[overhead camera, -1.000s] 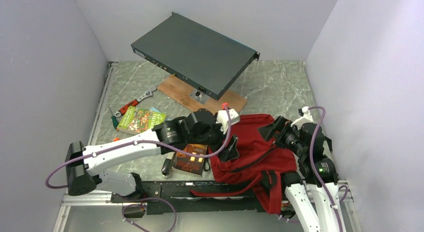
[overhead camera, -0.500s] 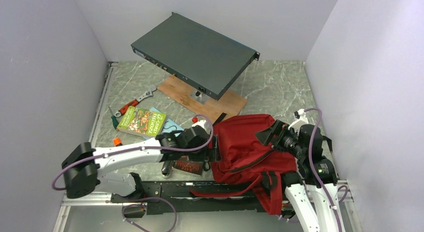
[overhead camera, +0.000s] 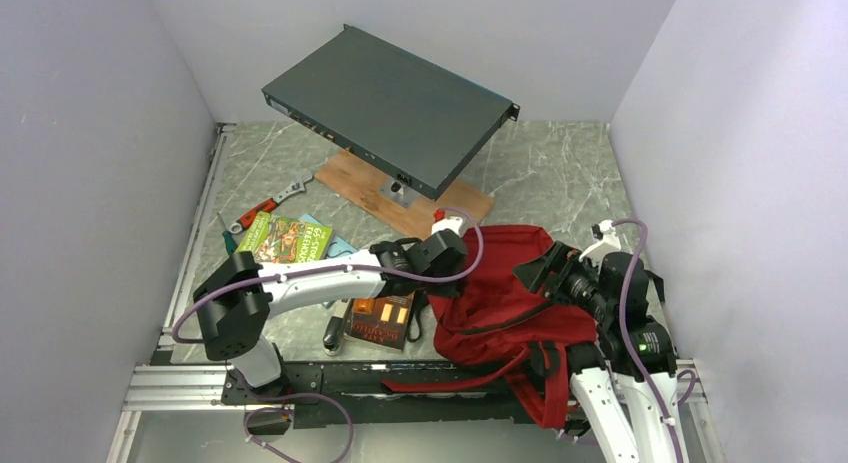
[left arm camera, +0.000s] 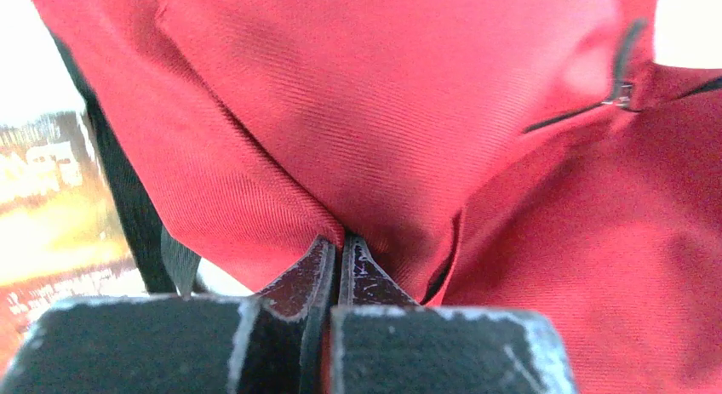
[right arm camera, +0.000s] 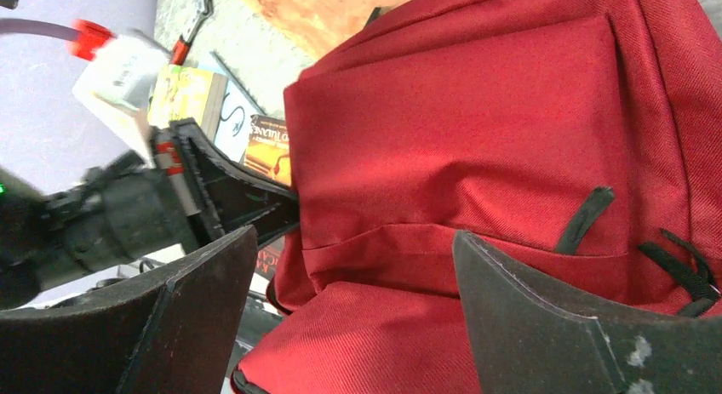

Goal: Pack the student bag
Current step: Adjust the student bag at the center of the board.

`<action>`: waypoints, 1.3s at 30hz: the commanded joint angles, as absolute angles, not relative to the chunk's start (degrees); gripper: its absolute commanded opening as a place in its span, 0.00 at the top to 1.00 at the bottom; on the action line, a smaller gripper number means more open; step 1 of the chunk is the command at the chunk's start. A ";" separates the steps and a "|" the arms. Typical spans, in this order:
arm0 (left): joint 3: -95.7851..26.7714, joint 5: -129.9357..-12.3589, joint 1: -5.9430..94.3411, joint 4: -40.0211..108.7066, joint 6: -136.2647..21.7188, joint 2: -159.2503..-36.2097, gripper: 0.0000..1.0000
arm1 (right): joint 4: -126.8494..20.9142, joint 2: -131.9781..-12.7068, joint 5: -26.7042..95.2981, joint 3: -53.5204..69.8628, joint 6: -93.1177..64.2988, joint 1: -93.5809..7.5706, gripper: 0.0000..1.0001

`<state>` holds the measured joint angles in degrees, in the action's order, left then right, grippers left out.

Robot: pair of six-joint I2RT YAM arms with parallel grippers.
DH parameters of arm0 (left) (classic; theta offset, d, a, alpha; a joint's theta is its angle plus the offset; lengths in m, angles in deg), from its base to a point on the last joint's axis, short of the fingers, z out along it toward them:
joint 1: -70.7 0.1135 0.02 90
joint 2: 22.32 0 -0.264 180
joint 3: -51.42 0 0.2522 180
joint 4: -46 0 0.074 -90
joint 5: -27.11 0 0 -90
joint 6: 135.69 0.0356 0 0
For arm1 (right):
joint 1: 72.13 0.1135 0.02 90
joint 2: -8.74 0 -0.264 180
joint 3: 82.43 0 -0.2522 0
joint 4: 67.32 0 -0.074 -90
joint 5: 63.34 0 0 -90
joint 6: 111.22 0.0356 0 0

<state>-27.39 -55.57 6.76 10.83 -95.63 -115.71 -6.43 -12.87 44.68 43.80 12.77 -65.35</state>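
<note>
Closed tight, the left gripper (left arm camera: pixel 339 245) has its two jaws pressed together at the red fabric of the student bag (overhead camera: pixel 500 293), and it seems to pinch a thin fold there, though the close view is too cramped to be sure; the right gripper (right arm camera: pixel 353 236) hangs with its jaws wide apart, gripping nothing, just above the bag's right side, its two dark fingers (right arm camera: pixel 196 309) framing the cloth.

One bag is in view, slumped at the near right part of the table (overhead camera: pixel 560 173), with its straps and black webbing trailing over the near edge; one dark book with orange print (overhead camera: pixel 380 318) lies just left of it, near the near edge, with one small black object (overhead camera: pixel 333 335) beside it; nearer the left edge lies one green book (overhead camera: pixel 285 238) on top of one pale blue one (overhead camera: pixel 340 248), making three books in all; one red-handled tool (overhead camera: pixel 270 205) lies just beyond them; one flat dark grey box (overhead camera: pixel 390 108) stands raised and tilted above one wooden board (overhead camera: pixel 400 198) toward the far edge.
</note>
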 commanded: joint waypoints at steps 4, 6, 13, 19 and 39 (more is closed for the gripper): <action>-39.12 -42.09 6.28 24.28 -75.57 -112.17 1.00 | -12.43 -9.88 45.49 48.89 20.70 -65.36 0.21; -43.41 -41.32 7.26 22.46 -73.23 -113.82 1.00 | -15.07 -8.65 47.75 51.14 22.82 -65.41 0.25; -52.36 -44.72 8.65 20.70 -67.60 -120.28 1.00 | -12.38 -8.71 51.49 49.24 16.09 -65.37 0.30; -64.57 -55.62 9.09 17.92 -66.90 -128.29 1.00 | -8.32 -6.57 47.39 45.44 14.20 -65.36 0.24; -40.90 -61.93 6.60 15.83 -69.70 -104.28 0.05 | -19.55 -25.37 34.54 49.03 16.06 -63.00 0.36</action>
<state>-49.67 -60.01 9.01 8.14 -67.85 -111.45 -26.27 -25.06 54.03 62.07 20.21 -63.05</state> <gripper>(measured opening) 0.936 0.589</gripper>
